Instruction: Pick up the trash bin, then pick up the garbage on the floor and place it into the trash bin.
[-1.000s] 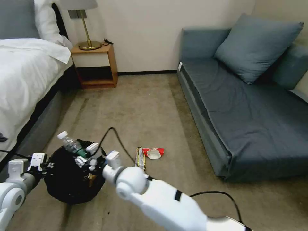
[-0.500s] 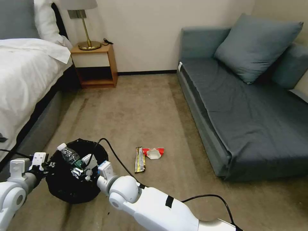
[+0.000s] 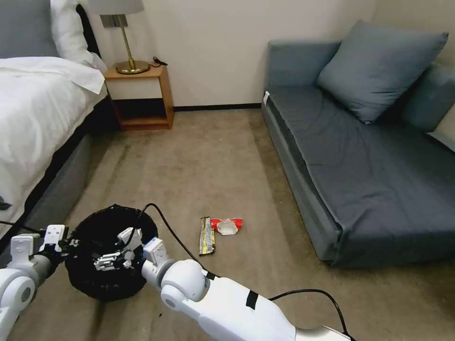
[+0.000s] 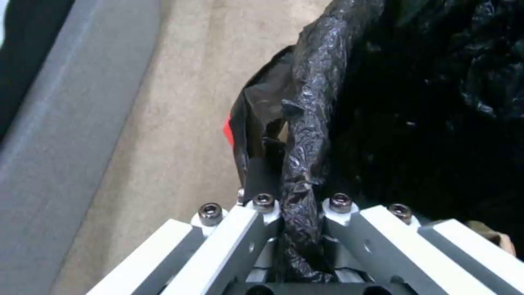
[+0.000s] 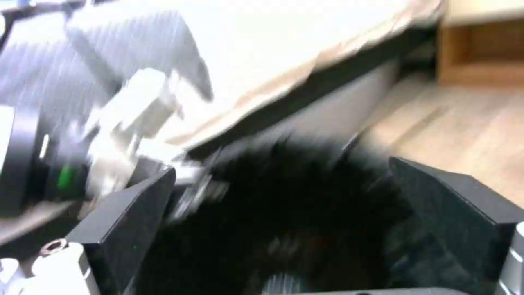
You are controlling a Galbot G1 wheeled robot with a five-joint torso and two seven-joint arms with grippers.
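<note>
The trash bin (image 3: 90,279), lined with a black bag, hangs just above the carpet at the lower left. My left gripper (image 3: 66,244) is shut on its bag-covered rim (image 4: 306,135), which the left wrist view shows pinched between the jaws. My right gripper (image 3: 113,251) hovers over the bin's mouth, open, with nothing between its black fingers (image 5: 128,223); below them is the dark inside of the bin (image 5: 306,213). Two pieces of garbage lie on the carpet to the right of the bin: a long dark-gold wrapper (image 3: 206,235) and a red-white wrapper (image 3: 227,226).
A bed (image 3: 33,118) runs along the left, close to the bin. A wooden nightstand (image 3: 142,97) with a lamp stands at the back. A grey sofa (image 3: 360,156) fills the right side. Open carpet (image 3: 208,161) lies between them. A black cable (image 3: 170,232) loops from my right arm.
My right gripper held a clear bottle over the bin's mouth and opened; the bottle has dropped out of sight. The left gripper kept its hold on the rim.
</note>
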